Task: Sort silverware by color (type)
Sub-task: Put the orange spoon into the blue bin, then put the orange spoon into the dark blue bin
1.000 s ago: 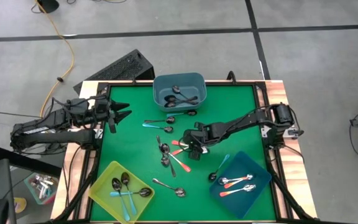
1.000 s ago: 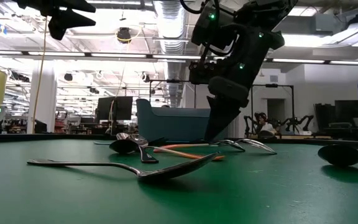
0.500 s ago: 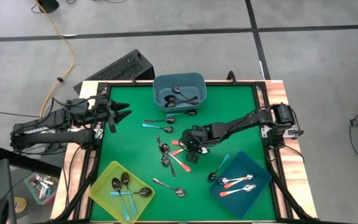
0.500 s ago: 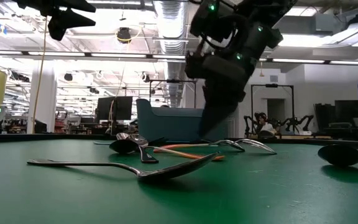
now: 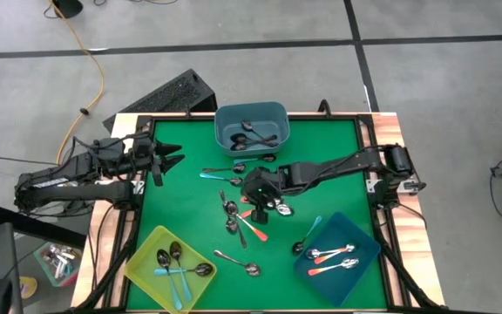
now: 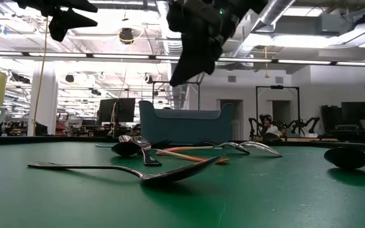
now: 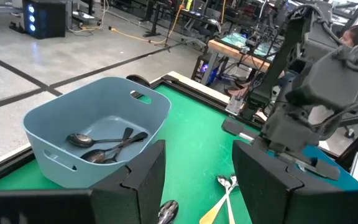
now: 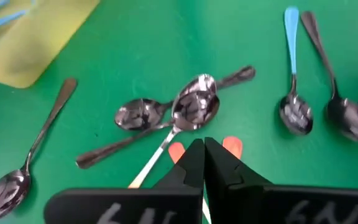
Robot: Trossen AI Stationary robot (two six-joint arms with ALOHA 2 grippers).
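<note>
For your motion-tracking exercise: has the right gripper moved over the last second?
Yes. In the high view the right gripper, shut, has shifted left and away from the dark blue bin. In the low view it has risen off the mat.

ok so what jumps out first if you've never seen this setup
The right gripper, shut with nothing visibly in it, hangs over the loose spoons on the green table. Three bins ring them: grey-blue bin far, yellow bin and dark blue bin near. The left gripper waits open.
</note>
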